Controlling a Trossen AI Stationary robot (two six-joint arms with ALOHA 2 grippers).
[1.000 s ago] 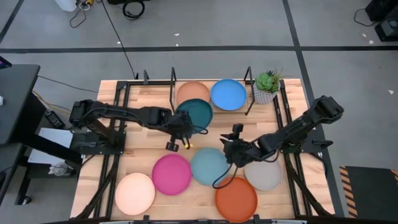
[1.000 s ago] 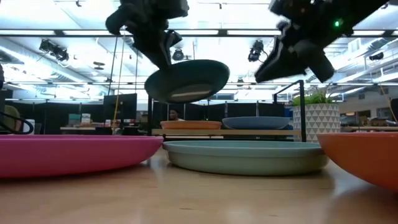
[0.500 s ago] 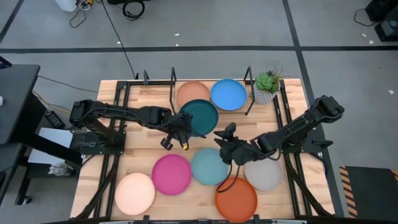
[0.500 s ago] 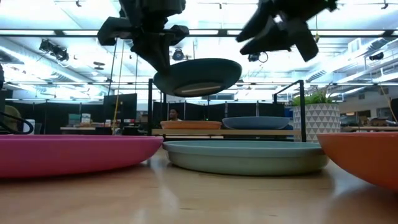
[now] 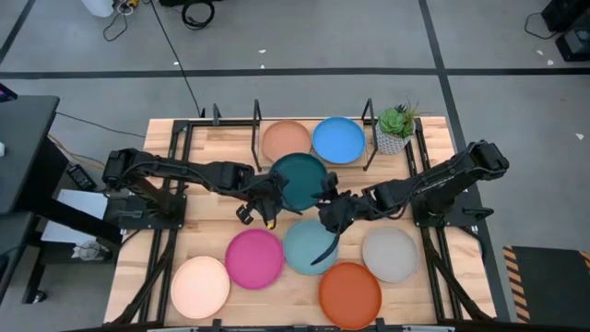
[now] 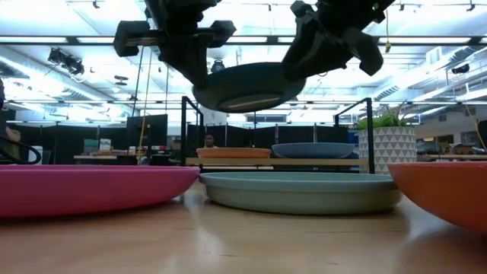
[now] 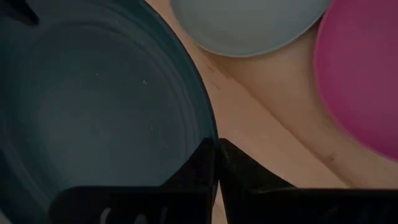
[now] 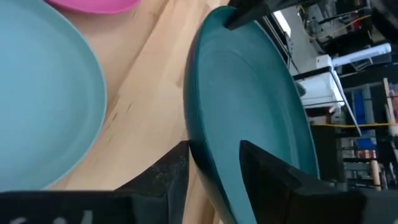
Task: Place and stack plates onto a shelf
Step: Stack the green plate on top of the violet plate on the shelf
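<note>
The dark teal plate [image 5: 302, 178] hangs in the air above the table's middle, roughly level [image 6: 247, 86]. My left gripper [image 5: 267, 201] is shut on its left near rim. My right gripper [image 5: 329, 201] is open at the plate's right near rim; in the right wrist view its fingers stand one on each side of that rim [image 8: 194, 124]. The shelf [image 5: 255, 124] stands at the far edge and carries the tan-brown plate [image 5: 286, 140] and the blue plate [image 5: 338, 138] side by side. My left gripper [image 7: 216, 144] pinches the dark teal plate's rim [image 7: 202, 106] between its two fingers, one on the upper face and one beneath. It comes from the table's left near side. The plate is lifted clear of the table and sits about level. My right gripper [image 8: 214, 155] straddles the opposite rim; whether a finger [image 8: 176, 165] touches it, I cannot tell.
On the table's near half lie the magenta plate [image 5: 254, 258], light teal plate [image 5: 311, 245], grey plate [image 5: 390, 254], orange plate [image 5: 350, 293] and cream plate [image 5: 200, 286]. A potted plant [image 5: 395, 129] stands right of the shelf. Long black rails [image 5: 175, 175] run along both sides.
My left gripper has carried the dark teal plate a little toward the table's right. My right gripper has risen from above the light teal and grey plates and moved toward the far left, arriving with its fingers around the dark teal plate's rim.
</note>
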